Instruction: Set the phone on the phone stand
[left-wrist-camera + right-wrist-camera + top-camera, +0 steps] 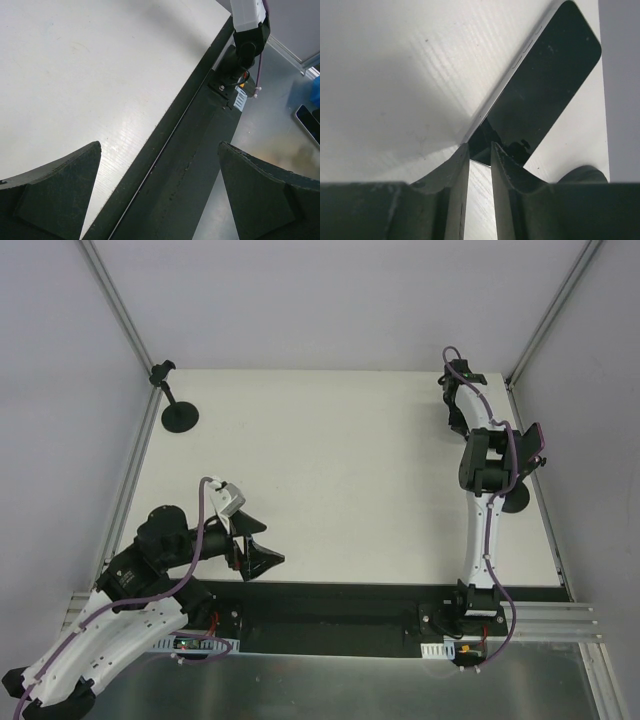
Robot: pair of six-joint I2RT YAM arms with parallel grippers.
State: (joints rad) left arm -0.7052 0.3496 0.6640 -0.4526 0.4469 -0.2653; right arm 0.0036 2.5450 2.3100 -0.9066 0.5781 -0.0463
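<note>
Little gap in my right gripper [480, 152]; grip on the phone [545, 85] unsure. Tilted, it may slide off the phone stand [516, 503].

Overhead view; close wrist views; phone [545, 85] at right gripper

Robotics laboratory test cell: white table [340, 450] at centre, blank grey panels [330, 300] above, aluminium frame rails [120, 308] at upper corners, robot arms [484, 525] bolted along the bottom edge.
</note>
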